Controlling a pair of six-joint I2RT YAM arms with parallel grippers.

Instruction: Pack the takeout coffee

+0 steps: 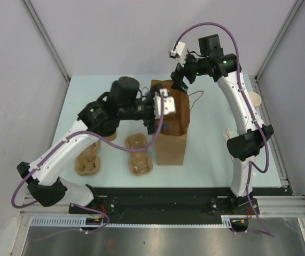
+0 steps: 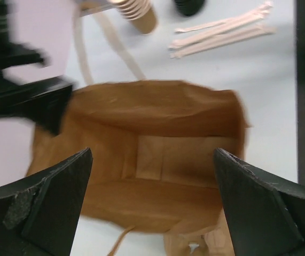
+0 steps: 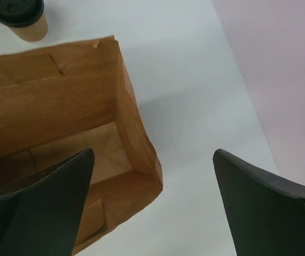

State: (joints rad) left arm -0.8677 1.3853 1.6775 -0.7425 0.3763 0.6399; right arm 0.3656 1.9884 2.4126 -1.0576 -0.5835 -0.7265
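The brown paper bag (image 1: 172, 141) stands open in the middle of the table. My left gripper (image 1: 159, 121) hangs over its mouth, jaws wide open. The left wrist view looks straight down into the bag (image 2: 157, 106), and no object shows between the fingers (image 2: 56, 202). My right gripper (image 1: 180, 80) is open above the bag's far edge, over the bag's corner (image 3: 136, 160) and bare table. The takeout coffee (image 3: 17, 16), a tan cup with a black lid, stands on the table beside the bag in the right wrist view. I cannot pick it out in the top view.
Two pulp cup carriers (image 1: 88, 160) (image 1: 139, 154) lie left of the bag. Right of the bag are a stack of lidless tan cups (image 2: 136, 13), a loose black lid (image 2: 189, 5) and wooden stirrers (image 2: 221, 32). A pale cup (image 1: 255, 99) sits at the table's right edge.
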